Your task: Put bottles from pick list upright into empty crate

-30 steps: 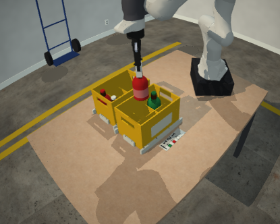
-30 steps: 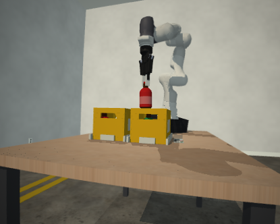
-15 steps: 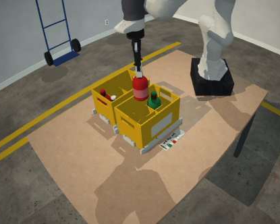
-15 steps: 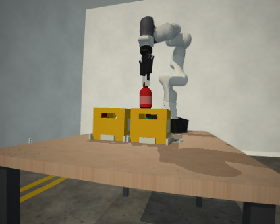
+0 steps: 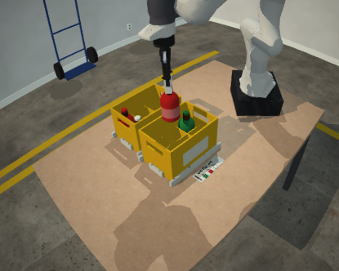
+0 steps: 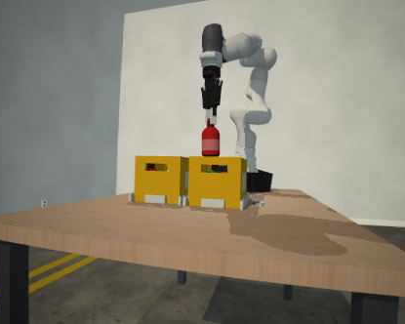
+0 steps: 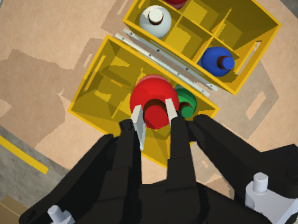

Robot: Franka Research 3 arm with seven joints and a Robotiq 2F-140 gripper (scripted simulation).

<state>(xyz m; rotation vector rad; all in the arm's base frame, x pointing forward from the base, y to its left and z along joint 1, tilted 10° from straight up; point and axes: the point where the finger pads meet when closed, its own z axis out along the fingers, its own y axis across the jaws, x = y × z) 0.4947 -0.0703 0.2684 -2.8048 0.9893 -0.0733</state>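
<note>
My gripper [image 5: 168, 91] [image 6: 210, 120] [image 7: 155, 112] is shut on the neck of a red bottle [image 5: 170, 107] [image 6: 210, 141] [image 7: 152, 90], which hangs upright above the near crate [image 5: 153, 160] [image 6: 218, 186] [image 7: 90, 73]. Inside that crate a green bottle [image 5: 186, 122] [image 7: 187, 101] stands in one compartment. The other crate [image 5: 125, 130] [image 6: 159, 185] [image 7: 256, 62] holds a white bottle [image 5: 137, 117] [image 7: 155, 22], a blue bottle [image 7: 216, 61] and a red bottle [image 5: 125, 112] [image 7: 175, 2]. The pick list [image 5: 208, 171] lies beside the near crate; green and red marks show, but its counts are too small to read.
The two crates stand side by side, nearly touching, among grey rails [image 5: 196, 165] on the wooden table [image 5: 91, 179] [image 6: 133, 229]. Both look level. The robot's black base [image 5: 256, 99] [image 6: 260, 181] is on the table behind them. A blue hand truck [image 5: 66, 53] stands by the wall.
</note>
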